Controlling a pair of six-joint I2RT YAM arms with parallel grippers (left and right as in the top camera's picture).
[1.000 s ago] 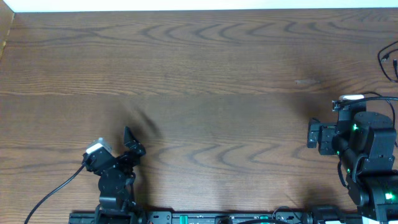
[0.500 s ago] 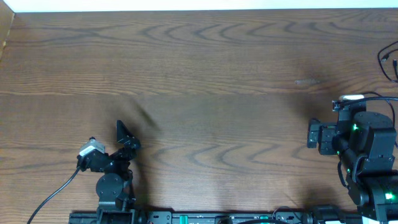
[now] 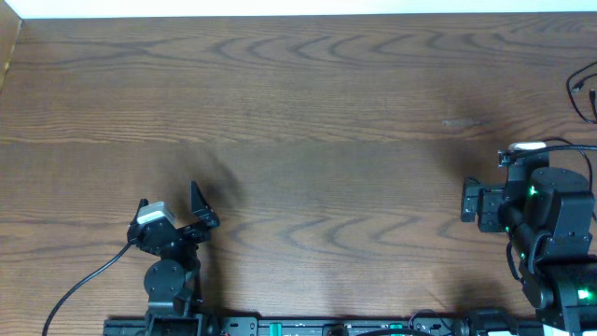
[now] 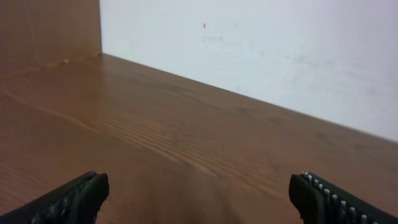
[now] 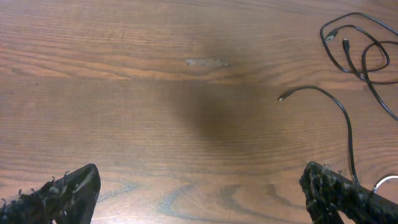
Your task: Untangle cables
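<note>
The black cable (image 5: 346,124) lies by the counter's right edge, toward the far right corner. Its loops overlap there, and one loose strand ends in a small plug (image 5: 281,98) that points toward the middle of the counter. A white sliver (image 5: 388,182) at the right wrist view's lower edge may be the white cord, but I cannot tell. The right gripper (image 5: 199,186) is nearest, with its jaws spread wide and nothing between them. It looks best placed to start by pinching the loose strand just behind the plug and drawing it toward the open centre, slowly, so the loops slacken rather than tighten. The left gripper (image 4: 199,186) is also wide open and empty. It sits well apart near the front left corner and would need to cross over to pin the coil.
</note>
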